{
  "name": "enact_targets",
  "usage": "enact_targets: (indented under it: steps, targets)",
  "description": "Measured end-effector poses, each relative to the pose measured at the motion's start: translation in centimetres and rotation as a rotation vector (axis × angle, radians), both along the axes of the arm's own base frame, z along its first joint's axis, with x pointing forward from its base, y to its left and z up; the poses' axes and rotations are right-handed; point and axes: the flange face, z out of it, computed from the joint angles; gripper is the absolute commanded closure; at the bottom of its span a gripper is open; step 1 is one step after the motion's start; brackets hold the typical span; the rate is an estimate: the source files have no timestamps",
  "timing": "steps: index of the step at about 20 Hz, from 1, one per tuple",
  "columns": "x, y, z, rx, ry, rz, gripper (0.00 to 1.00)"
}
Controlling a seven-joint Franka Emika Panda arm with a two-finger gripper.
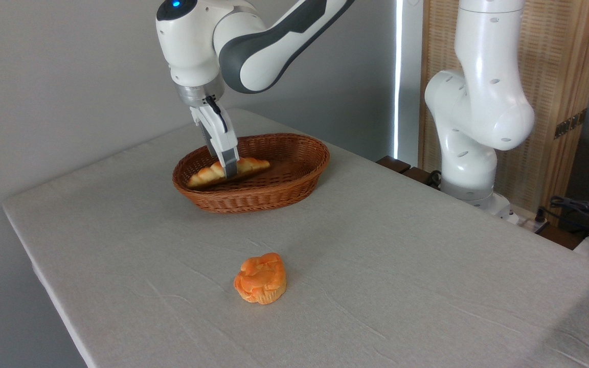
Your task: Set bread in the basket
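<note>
The bread (251, 165), a long braided golden loaf, lies inside the oval brown wicker basket (294, 184) at the back of the table, its left end near the basket's left wall. My gripper (228, 171) reaches down into the basket and is opening around the loaf's middle. One finger (230, 162) shows in front of the loaf, and the other is hidden behind it. The loaf's underside seems to rest on the basket floor, though I cannot tell for sure.
A short round orange bun (260, 278) sits on the grey tablecloth (402, 266) well in front of the basket. The arm's white base (471, 138) stands at the table's right rear. Cables (581, 209) lie at the far right.
</note>
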Motion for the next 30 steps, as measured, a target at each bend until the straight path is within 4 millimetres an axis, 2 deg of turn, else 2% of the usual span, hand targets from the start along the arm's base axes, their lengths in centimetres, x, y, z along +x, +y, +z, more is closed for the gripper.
enact_targets:
  steps: [3, 5, 8, 10, 13, 16, 19, 23, 25, 27, 30]
  targets:
    - [0.1, 0.3, 0.2, 0.031, -0.033, -0.031, 0.00]
    - [0.8, 1.1, 1.2, 0.100, -0.106, -0.077, 0.00]
    - [2.8, 3.0, 5.4, 0.164, -0.237, -0.089, 0.00]
    - [4.5, 5.5, 8.9, 0.187, -0.301, -0.061, 0.00]
    - [6.1, 11.0, 13.7, 0.224, -0.274, -0.049, 0.00]
    - [7.2, 15.5, 17.0, 0.234, -0.266, 0.009, 0.00]
    - [7.5, 17.9, 17.5, 0.249, -0.227, 0.072, 0.00]
    - [8.4, 22.0, 19.3, 0.257, -0.219, 0.180, 0.00]
    - [8.8, 23.3, 19.8, 0.260, -0.199, 0.199, 0.00]
    - [9.3, 23.6, 19.6, 0.263, -0.184, 0.203, 0.00]
    - [10.2, 26.3, 19.2, 0.265, -0.171, 0.249, 0.00]
